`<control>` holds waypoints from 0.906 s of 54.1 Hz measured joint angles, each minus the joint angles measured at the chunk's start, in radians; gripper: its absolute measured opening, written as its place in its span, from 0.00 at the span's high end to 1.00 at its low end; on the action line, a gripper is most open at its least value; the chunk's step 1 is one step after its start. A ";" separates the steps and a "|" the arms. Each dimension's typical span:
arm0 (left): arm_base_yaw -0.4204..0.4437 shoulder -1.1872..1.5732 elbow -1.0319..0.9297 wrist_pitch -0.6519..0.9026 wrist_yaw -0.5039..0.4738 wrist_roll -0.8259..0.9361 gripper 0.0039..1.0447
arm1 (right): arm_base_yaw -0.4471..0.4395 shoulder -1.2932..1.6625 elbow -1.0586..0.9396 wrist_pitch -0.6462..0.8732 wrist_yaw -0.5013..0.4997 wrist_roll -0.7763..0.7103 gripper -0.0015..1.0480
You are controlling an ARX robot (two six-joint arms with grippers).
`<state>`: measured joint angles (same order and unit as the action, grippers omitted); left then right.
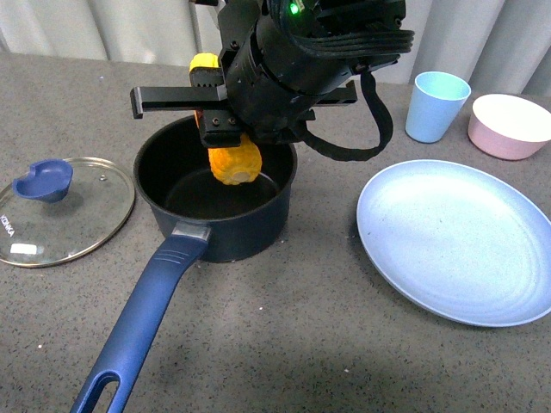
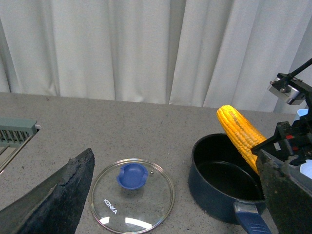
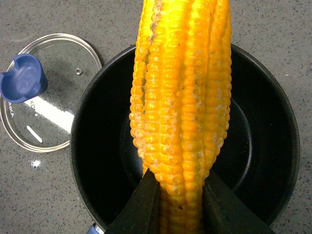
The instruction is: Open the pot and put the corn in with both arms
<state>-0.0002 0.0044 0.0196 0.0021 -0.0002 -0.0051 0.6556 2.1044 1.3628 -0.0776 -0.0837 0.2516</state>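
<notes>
The navy pot (image 1: 219, 225) stands open on the grey table, its long blue handle (image 1: 142, 318) pointing toward the front edge. Its glass lid (image 1: 62, 211) with a blue knob lies flat on the table to the left. My right gripper (image 1: 225, 129) is shut on the yellow corn (image 1: 232, 162) and holds it tilted above the pot's opening, one end hanging inside the rim. In the right wrist view the corn (image 3: 180, 97) sits between both fingers over the black interior (image 3: 258, 146). My left gripper (image 2: 170, 195) is open and empty, left of the pot (image 2: 222, 187).
A large light-blue plate (image 1: 461, 241) lies to the right of the pot. A light-blue cup (image 1: 436, 106) and a pink bowl (image 1: 510, 126) stand at the back right. White curtains hang behind the table.
</notes>
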 joint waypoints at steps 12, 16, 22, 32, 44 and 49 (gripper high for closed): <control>0.000 0.000 0.000 0.000 0.000 0.000 0.06 | 0.002 0.021 0.018 -0.011 -0.005 0.023 0.67; 0.000 0.000 0.000 0.000 0.000 0.000 0.06 | 0.002 0.023 0.018 -0.011 -0.003 0.027 0.51; 0.000 0.000 0.000 0.000 0.000 0.000 0.06 | 0.003 0.023 0.018 -0.010 -0.001 0.032 0.34; 0.000 0.000 0.000 0.000 0.000 0.000 0.06 | 0.004 0.023 0.018 0.003 0.014 0.033 0.09; 0.000 0.000 0.000 0.000 0.000 0.000 0.06 | -0.003 -0.076 -0.121 0.138 0.090 0.021 0.09; 0.000 0.000 0.000 0.000 0.000 0.000 0.06 | -0.011 -0.179 -0.227 0.209 0.139 0.002 0.09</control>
<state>-0.0002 0.0044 0.0196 0.0021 -0.0002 -0.0048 0.6441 1.9259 1.1362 0.1314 0.0555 0.2539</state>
